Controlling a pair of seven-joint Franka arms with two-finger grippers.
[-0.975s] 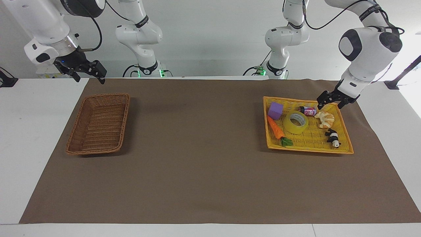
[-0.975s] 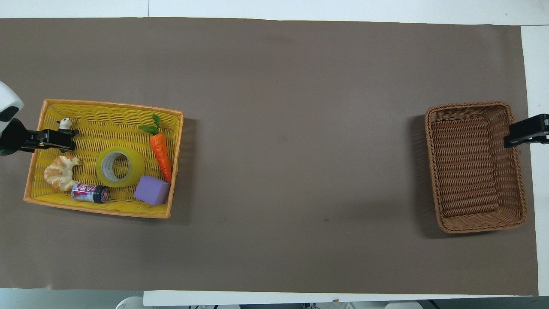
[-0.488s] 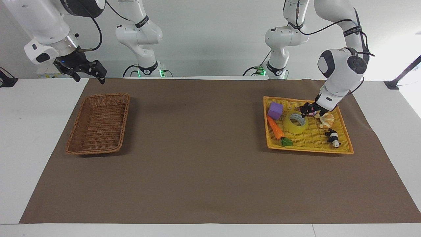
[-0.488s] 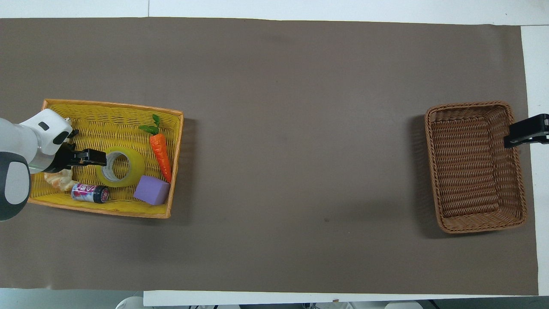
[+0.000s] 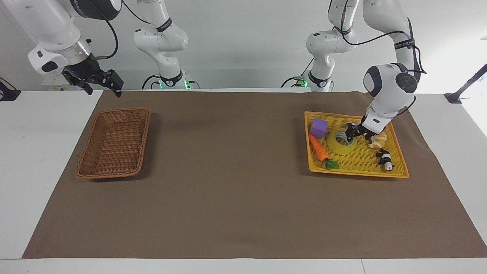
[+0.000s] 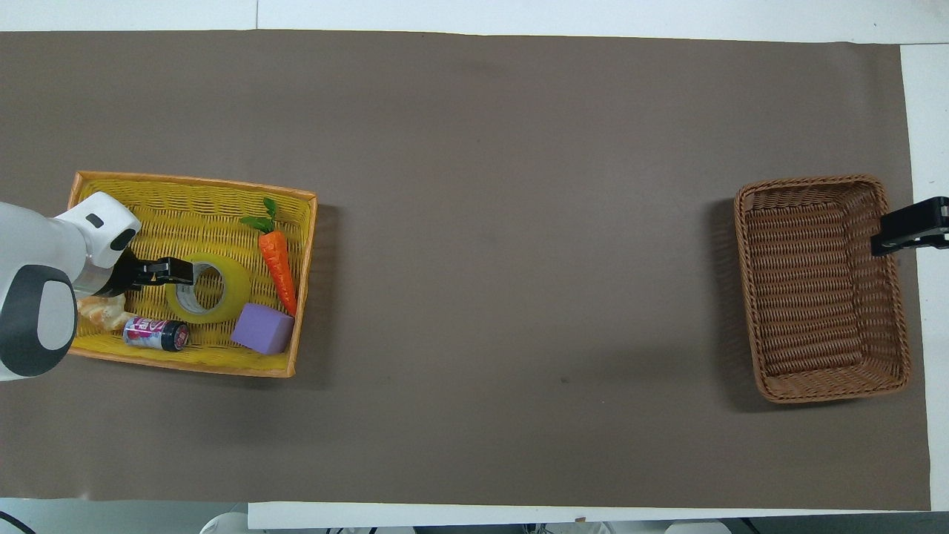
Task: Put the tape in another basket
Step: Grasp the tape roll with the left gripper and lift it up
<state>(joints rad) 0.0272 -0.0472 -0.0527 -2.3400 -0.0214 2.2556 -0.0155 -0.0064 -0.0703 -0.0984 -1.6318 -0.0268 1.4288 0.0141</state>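
The tape [image 5: 339, 148] [image 6: 234, 294], a yellow roll lying flat, sits in the middle of the yellow basket [image 5: 357, 173] [image 6: 185, 180] toward the left arm's end of the table. My left gripper [image 5: 352, 134] [image 6: 178, 271] is down at the roll's rim, on the side toward the croissant. It is starting to close but does not grip the roll yet. The brown wicker basket [image 5: 146, 133] [image 6: 815, 180] stands with nothing in it toward the right arm's end. My right gripper [image 5: 103, 88] [image 6: 908, 231] waits open in the air over the table beside that basket.
Around the tape in the yellow basket lie a purple cube [image 5: 319, 128] [image 6: 262, 330], a toy carrot [image 5: 319, 149] [image 6: 280, 263], a croissant [image 5: 378, 141] [image 6: 104, 311], a small can [image 6: 156, 334] and a black-and-white toy animal [image 5: 385, 160]. A brown mat [image 5: 228, 171] covers the table.
My left arm swung in from the yellow basket's outer edge, came down over the croissant and reached the tape's rim. The right arm has not moved.
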